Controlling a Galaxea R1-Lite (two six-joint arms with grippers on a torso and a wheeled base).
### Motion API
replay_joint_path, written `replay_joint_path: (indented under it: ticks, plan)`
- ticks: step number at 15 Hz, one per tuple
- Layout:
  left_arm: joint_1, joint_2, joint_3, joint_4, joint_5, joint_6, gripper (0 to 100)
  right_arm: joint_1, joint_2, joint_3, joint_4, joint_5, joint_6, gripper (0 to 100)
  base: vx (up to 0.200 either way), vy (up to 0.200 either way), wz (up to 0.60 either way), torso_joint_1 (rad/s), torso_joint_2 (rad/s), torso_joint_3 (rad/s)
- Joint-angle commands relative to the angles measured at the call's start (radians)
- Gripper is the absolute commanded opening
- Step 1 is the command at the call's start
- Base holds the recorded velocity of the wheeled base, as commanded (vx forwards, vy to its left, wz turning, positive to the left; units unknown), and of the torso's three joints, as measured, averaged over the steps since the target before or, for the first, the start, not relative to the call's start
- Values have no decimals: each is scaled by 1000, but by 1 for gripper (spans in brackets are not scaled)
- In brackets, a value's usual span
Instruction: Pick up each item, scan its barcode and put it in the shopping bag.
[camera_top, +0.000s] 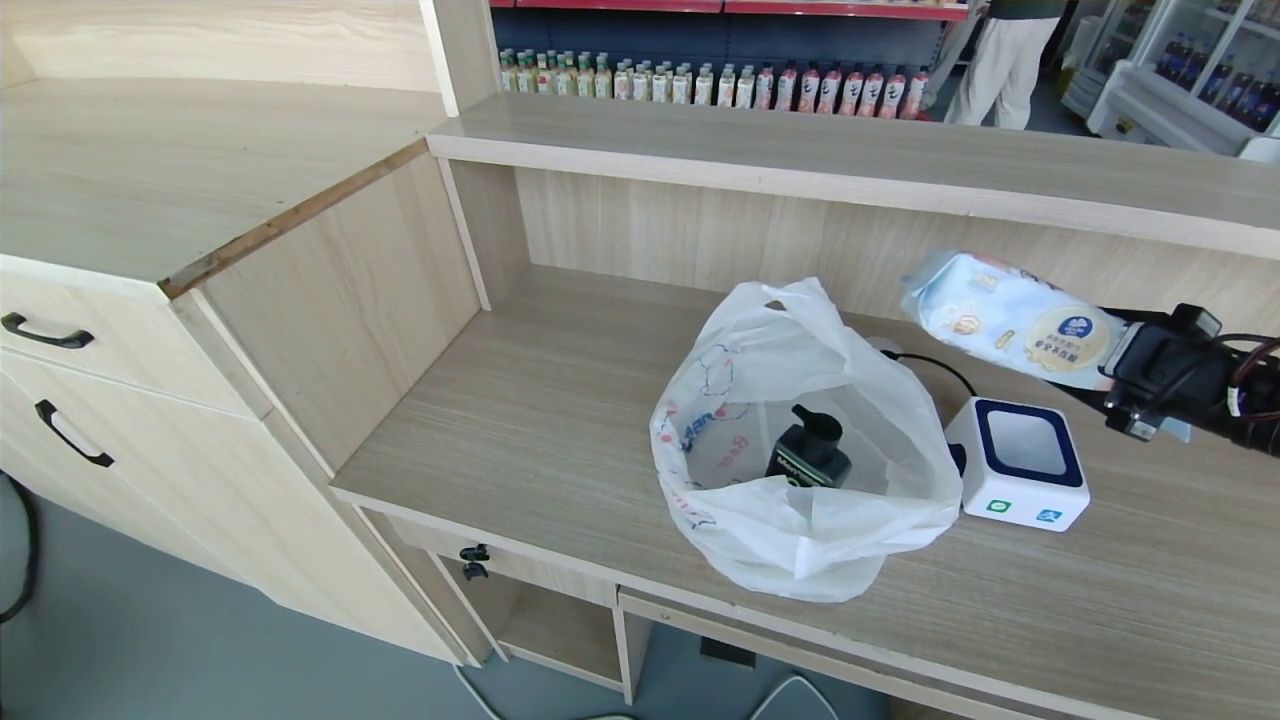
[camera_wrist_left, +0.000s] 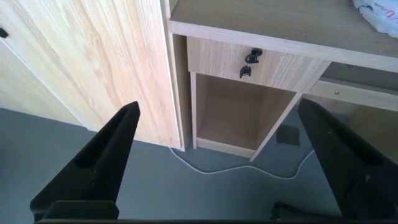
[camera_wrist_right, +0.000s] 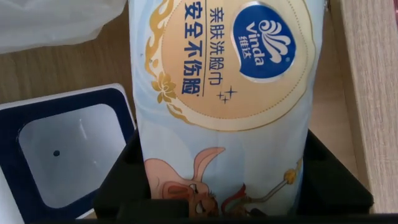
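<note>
Pinched by one end in our right gripper (camera_top: 1125, 372), the tissue pack (camera_top: 1010, 318) hangs raised just behind the scanner (camera_top: 1020, 475), with its long axis running toward the shopping bag (camera_top: 760, 340) on the scanner's left. Our left gripper (camera_wrist_left: 217, 155) is spread, well away.

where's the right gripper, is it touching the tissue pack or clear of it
Touching. The right wrist view shows the tissue pack wedged between the black fingers of the right gripper, with no gap on either side.
</note>
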Motion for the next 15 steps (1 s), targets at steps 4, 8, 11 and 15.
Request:
replay_joint_path:
  ticks: [4,8,11,15]
  plan:
    - [-1,0,0,0,0,0,100,1,88,-66,17,-4,-3,0,0,0,0,0,0,0]
    - [-1,0,0,0,0,0,100,-1,182,-94,20,-55,0,0,0,0,0,0,0,0]
    - [-1,0,0,0,0,0,100,2,225,-119,20,-100,0,0,0,0,0,0,0,0]
    - [-1,0,0,0,0,0,100,19,222,-157,-18,-101,-6,0,0,0,0,0,0,0]
